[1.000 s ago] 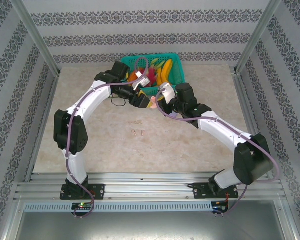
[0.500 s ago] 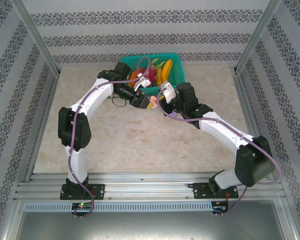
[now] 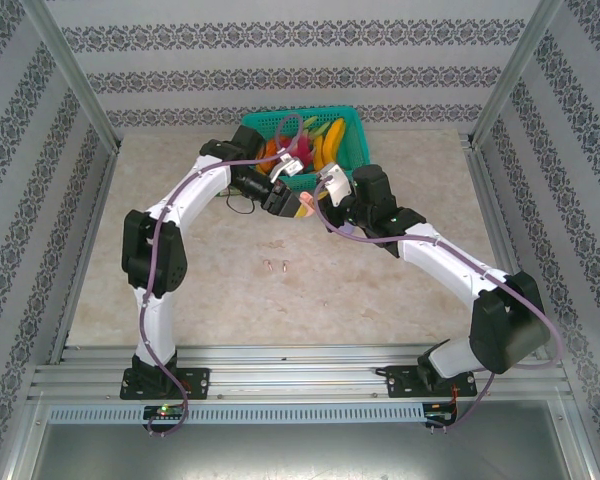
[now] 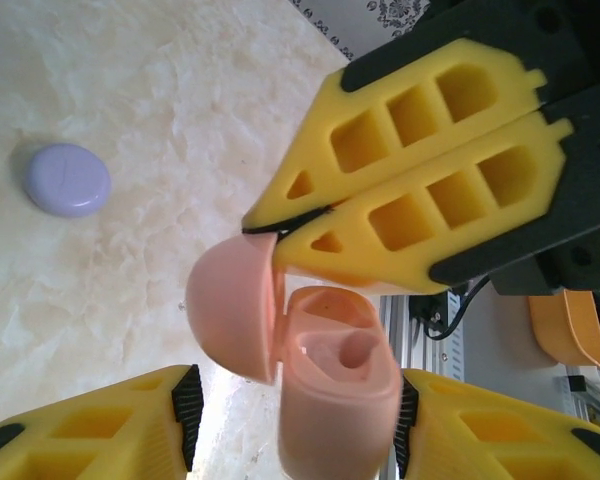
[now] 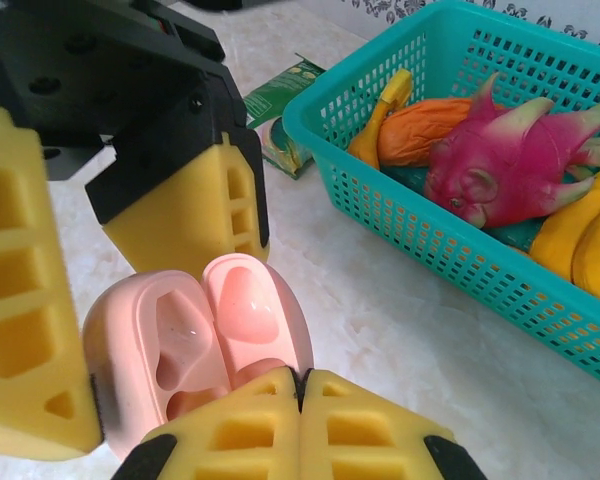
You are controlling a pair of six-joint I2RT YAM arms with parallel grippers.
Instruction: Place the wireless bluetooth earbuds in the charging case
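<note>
Marble table, patterned walls; left end effector closing on, right end effector clenching pink case.

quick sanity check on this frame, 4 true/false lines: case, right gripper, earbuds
1. The pink charging case is open. True.
2. The right gripper stands wide open. False: it is shut, pinching the edge of the case's lid.
3. A lilac case lies closed on the table. True.
4. Both pink earbuds sit in the pink case. False: its wells look empty, and two earbuds lie on the table.
</note>
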